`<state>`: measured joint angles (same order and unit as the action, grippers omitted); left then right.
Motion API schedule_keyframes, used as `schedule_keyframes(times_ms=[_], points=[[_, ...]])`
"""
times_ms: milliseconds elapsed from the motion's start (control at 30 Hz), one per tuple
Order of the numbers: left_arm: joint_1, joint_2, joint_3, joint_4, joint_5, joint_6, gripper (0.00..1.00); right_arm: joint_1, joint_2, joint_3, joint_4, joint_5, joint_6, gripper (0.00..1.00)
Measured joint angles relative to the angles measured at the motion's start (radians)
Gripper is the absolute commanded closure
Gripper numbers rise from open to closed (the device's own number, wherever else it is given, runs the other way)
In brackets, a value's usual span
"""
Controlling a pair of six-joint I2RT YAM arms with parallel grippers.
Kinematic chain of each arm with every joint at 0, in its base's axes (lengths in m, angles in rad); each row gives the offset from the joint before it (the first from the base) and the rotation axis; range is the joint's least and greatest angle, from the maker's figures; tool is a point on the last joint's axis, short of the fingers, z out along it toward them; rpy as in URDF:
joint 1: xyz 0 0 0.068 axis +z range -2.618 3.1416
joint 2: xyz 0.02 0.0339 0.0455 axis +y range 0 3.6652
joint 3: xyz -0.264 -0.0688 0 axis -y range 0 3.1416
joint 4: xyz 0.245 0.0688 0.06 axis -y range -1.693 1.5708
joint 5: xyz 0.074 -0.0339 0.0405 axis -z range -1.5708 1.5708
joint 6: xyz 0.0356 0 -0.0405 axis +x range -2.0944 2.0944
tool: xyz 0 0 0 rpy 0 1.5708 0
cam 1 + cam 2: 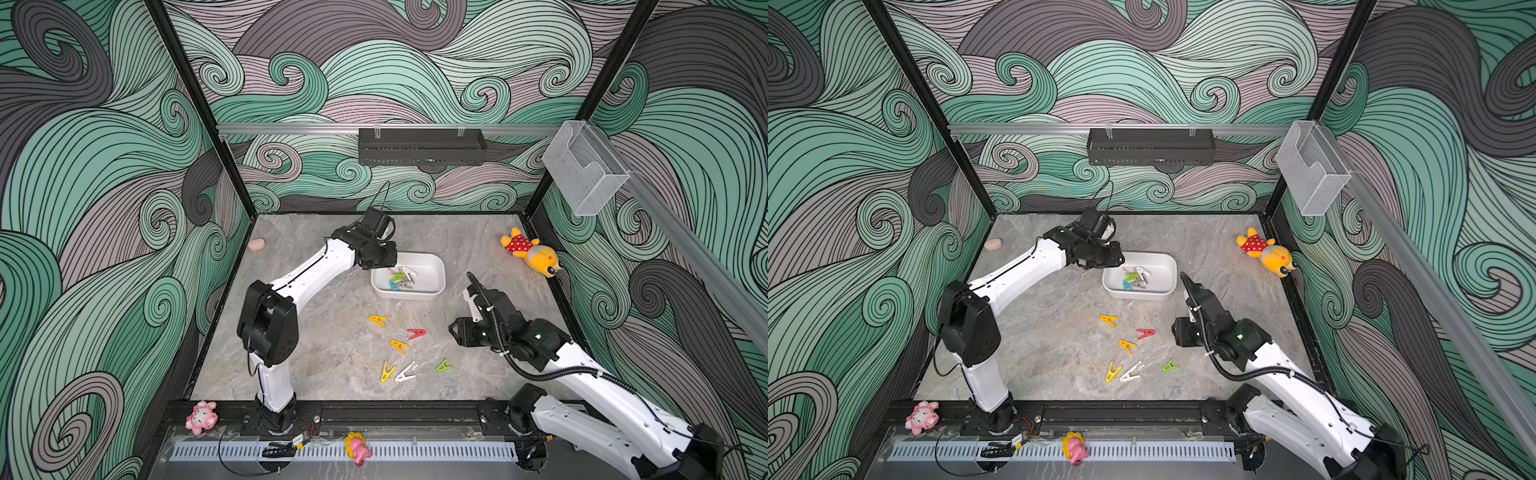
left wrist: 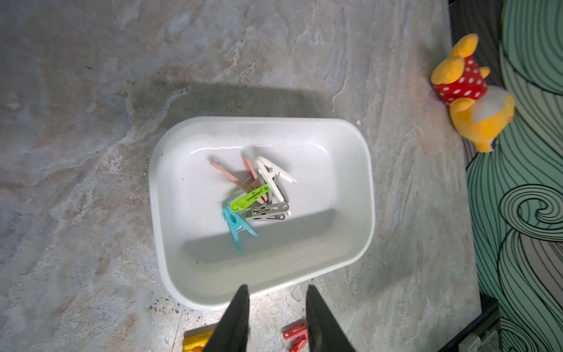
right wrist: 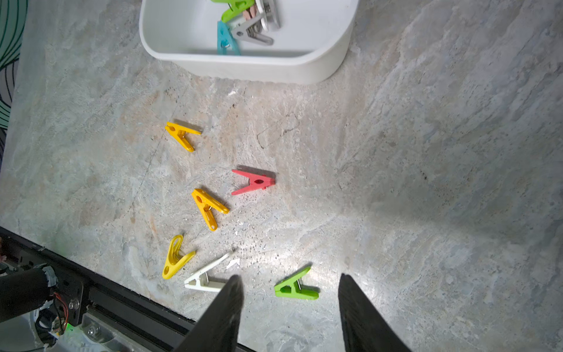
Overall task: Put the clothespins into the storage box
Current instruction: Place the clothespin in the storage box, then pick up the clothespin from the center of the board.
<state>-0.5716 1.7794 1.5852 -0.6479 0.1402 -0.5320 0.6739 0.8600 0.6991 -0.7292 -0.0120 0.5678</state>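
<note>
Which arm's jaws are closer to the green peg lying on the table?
Right. The right arm has its jaws close by the green peg; the left arm is over at the white box.

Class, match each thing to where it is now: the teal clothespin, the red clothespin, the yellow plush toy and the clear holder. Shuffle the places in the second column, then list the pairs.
Things
1. teal clothespin
2. red clothespin
3. yellow plush toy
4. clear holder

Places
a. on the bare table, in front of the storage box
b. hung above the table, off its surface
c. inside the storage box
d. lying at the table's far right edge

Pairs: 1-c, 2-a, 3-d, 4-b
</note>
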Motion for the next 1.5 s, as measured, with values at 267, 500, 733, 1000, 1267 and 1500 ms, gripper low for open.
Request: schedule_keyframes(times_ms=[267, 500, 733, 1000, 1267, 1500], points=[[0.000, -0.136, -0.176, 0.043, 0.002, -0.002, 0.65, 0.197, 0.016, -0.008, -0.113, 0.035, 0.213, 0.45], [0.015, -0.257, -0.304, 0.080, -0.040, -0.002, 0.64, 0.361, 0.032, -0.073, -0.111, 0.034, 0.466, 0.45], [0.048, -0.323, -0.378, 0.127, -0.045, -0.002, 0.64, 0.378, 0.065, -0.163, -0.061, 0.004, 0.625, 0.31], [0.082, -0.366, -0.437, 0.139, -0.039, -0.002, 0.64, 0.378, 0.115, -0.171, 0.042, 0.008, 0.691, 0.31], [0.092, -0.404, -0.450, 0.146, -0.028, -0.004, 0.64, 0.378, 0.235, -0.178, 0.137, -0.023, 0.707, 0.31], [0.092, -0.421, -0.479, 0.137, -0.025, -0.009, 0.64, 0.338, 0.266, -0.178, 0.181, -0.038, 0.687, 0.31]])
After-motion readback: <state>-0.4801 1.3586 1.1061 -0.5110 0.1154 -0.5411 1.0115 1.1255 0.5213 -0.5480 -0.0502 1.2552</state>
